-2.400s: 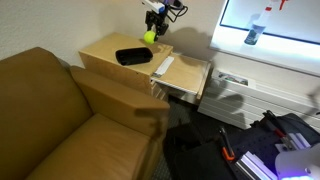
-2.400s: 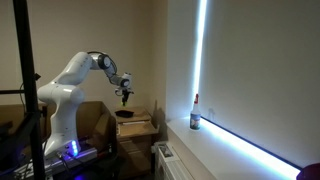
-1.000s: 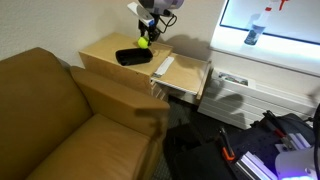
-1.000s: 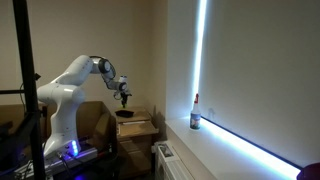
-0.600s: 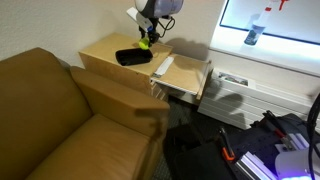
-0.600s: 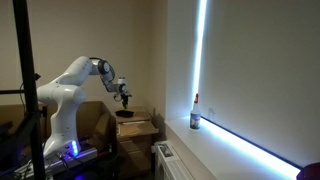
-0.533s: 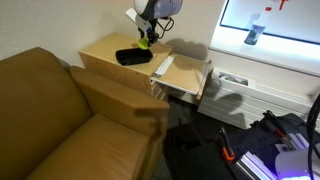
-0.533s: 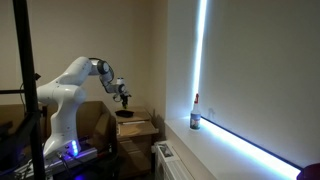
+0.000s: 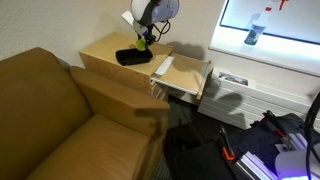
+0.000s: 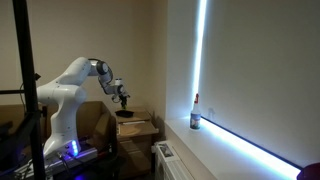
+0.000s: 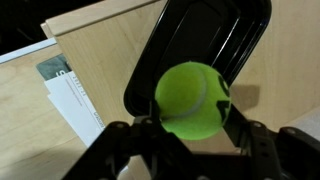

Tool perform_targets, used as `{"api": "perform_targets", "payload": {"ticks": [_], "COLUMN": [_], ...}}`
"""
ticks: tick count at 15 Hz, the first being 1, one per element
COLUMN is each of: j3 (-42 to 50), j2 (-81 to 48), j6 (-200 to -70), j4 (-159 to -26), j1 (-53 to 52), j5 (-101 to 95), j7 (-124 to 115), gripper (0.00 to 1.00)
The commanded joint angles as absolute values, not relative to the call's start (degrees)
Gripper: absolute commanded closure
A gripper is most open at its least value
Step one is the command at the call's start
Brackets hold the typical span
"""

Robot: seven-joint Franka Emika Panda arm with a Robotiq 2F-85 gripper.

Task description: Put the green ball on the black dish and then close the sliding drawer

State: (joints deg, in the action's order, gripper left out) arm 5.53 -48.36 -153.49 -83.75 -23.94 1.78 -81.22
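One green ball (image 11: 192, 100), gripped tight in the hand (image 11: 193, 128), hangs above the black dish (image 11: 215, 35)'s edge.

You have the ball (image 11: 192, 98) between the fingers of the gripper (image 11: 190, 128), above the end of the dish (image 11: 215, 30) nearest the wrist camera. The dish lies on the cabinet top (image 9: 100, 50). In an exterior view the drawer (image 9: 182, 78) stands pulled out on the cabinet's side away from the sofa (image 9: 50, 110). Papers (image 11: 70, 95) lie in the drawer, off to one side of the dish.
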Motion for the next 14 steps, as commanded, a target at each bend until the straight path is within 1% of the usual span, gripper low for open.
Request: {"api": "perform_targets", "payload": {"ticks": [1, 5, 10, 11, 12, 14], "j3": [6.8, 10.3, 17.5, 18.4, 18.6, 18.1], "j2": [-50.9, -49.2, -50.1, -50.0, -49.9, -49.0], "j6": [-150.9, -160.2, -164.8, -165.3, -165.3, -166.2], "j4": [-80.8, -85.5, -86.2, -86.3, -86.3, -87.1], "j1": [-25.1, -28.6, -34.2, -34.5, -34.5, -33.7], "j5": [0.4, -2.5, -4.6, -4.1, -3.9, -3.3], "j7": [-83.7, -87.3, -95.8, -97.3, -98.0, -98.6], "gripper": [0.61, 0.61, 0.61, 0.11, 0.09, 0.00]}}
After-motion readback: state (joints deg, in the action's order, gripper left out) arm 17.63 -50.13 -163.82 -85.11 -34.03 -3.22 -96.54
